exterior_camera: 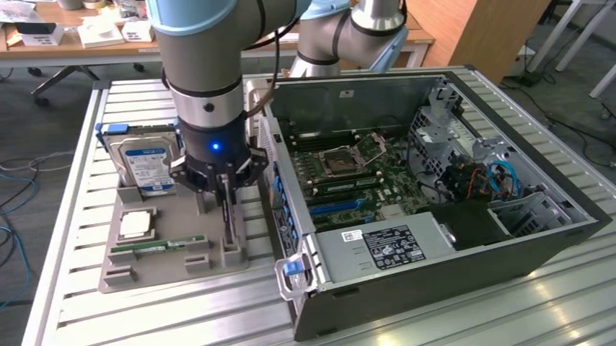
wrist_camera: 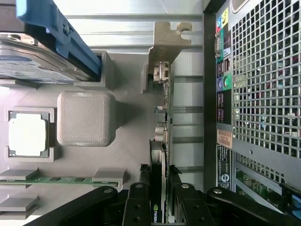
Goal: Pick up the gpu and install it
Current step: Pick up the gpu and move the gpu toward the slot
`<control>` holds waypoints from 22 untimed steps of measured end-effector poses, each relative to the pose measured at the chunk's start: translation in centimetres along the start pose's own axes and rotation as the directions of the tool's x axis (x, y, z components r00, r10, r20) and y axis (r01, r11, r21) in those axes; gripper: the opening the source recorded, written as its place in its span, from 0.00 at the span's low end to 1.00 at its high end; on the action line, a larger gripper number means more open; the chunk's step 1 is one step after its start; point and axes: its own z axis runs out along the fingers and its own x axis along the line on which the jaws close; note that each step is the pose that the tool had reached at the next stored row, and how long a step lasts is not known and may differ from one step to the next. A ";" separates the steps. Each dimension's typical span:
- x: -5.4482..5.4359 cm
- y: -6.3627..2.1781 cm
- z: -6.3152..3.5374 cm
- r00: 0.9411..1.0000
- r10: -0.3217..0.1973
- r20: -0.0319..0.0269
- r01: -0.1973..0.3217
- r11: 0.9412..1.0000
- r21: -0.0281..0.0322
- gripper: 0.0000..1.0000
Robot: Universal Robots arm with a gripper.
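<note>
Black pincer (wrist_camera: 158, 188) grips gpu (wrist_camera: 161, 122), hard drive (exterior_camera: 144, 162) and case (wrist_camera: 263, 84) flanking.

Exterior view high, angled down — wrist view close, straight down; both see the gpu (exterior_camera: 228, 223) (wrist_camera: 160, 160).

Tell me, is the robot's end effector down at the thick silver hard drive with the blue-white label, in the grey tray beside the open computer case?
Not the hard drive. The end effector is down at the thin dark graphics card with a silvery end bracket, in the grey tray beside the open computer case. The wrist view shows it gripping the card's edge.
</note>
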 end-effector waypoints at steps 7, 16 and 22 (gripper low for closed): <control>-0.1 0.07 -1.51 1.000 0.000 0.000 0.000 1.000 0.000 0.26; -0.2 0.36 -8.09 1.000 0.000 0.000 0.000 1.000 0.000 0.26; -0.3 0.47 -10.51 1.000 0.000 0.000 0.000 1.000 0.000 0.26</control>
